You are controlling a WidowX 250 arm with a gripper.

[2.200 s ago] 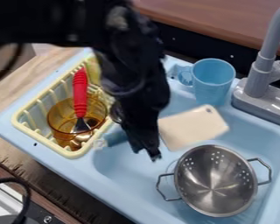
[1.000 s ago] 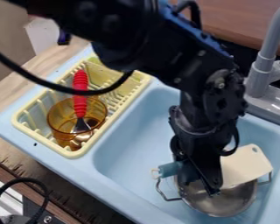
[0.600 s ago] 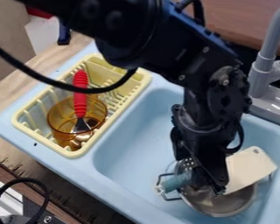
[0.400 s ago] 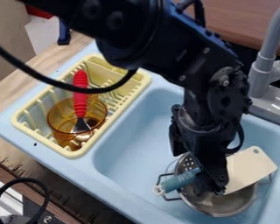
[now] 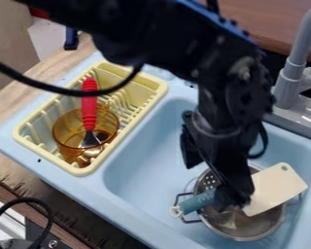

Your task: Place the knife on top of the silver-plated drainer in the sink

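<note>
The knife (image 5: 200, 201) lies across the mouth of the strainer (image 5: 249, 228), its handle over the rim on the side toward the rack (image 5: 28, 140) and its broad blade over the opposite side. The gripper (image 5: 213, 177) is just above the strainer, its two fingers spread, with one tip low against or just beside the knife where handle meets blade; whether they touch, I can't tell.

The placing looks all but done, so the main danger is in the leaving. If that low finger drags sideways as it lifts, it could hook the handle and twist the knife off the strainer's rim, or tip it blade first down the outer side. Closing too early could pinch the handle and carry it up again. A straight lift, fingers kept wide, seems safest.

The strainer is a risk too. It has a rounded bowl and may well rock in the sink (image 5: 142, 160) if the gripper presses down on it or bumps the wire handle (image 5: 192, 222) on its rack side; a tilt would let the flat blade slide. A low swing back from the strainer toward the rack could also catch the amber cup (image 5: 66, 132) and the red-handled utensil (image 5: 89, 112) standing in it, well apart from the strainer.
</note>
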